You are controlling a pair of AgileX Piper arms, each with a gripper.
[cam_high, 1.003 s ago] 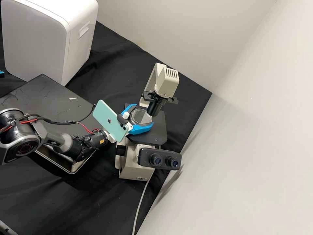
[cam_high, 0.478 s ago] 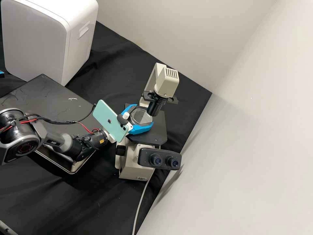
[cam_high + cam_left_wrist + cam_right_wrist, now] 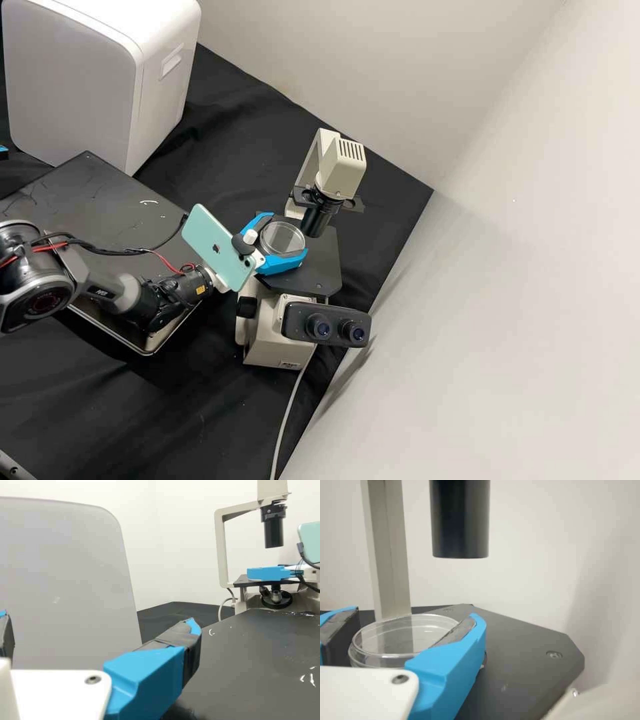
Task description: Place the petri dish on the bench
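Over the flat black stage (image 3: 323, 270) of the beige inverted microscope (image 3: 267, 337), the right gripper (image 3: 288, 236) has its jaws pinching the clear round plastic petri dish (image 3: 278, 238) across its width, rim up and level. This hold, as I judge it, keeps the shallow dish from tipping and leaves its base free to be set down flat. In the right wrist view the bright blue fingers (image 3: 452, 655) press on opposite sides of the dish wall. The black cylindrical condenser (image 3: 460, 517) hangs above and just beyond it, so the way out looks to be low and sideways rather than straight up. The dish is not yet on the black cloth-covered tabletop (image 3: 227, 147) that spreads around the microscope's foot. The left gripper (image 3: 97, 624) has its jaws spread with nothing between them, at the edge of the glossy dark rectangular plate (image 3: 260, 650) and near the large white rounded box (image 3: 93, 73). It looks across at the microscope — probably parked clear of the working arm. Whether the dish's base rests on the stage or hangs just off it I cannot tell, since the fingers cover its lower edge; one finger is also cut off at the picture's edge in the right wrist view. In the high view a mint-green phone (image 3: 217, 248) on the wrist hides the gripper's body, and whether the dish carries a lid or any contents is hard to make out.
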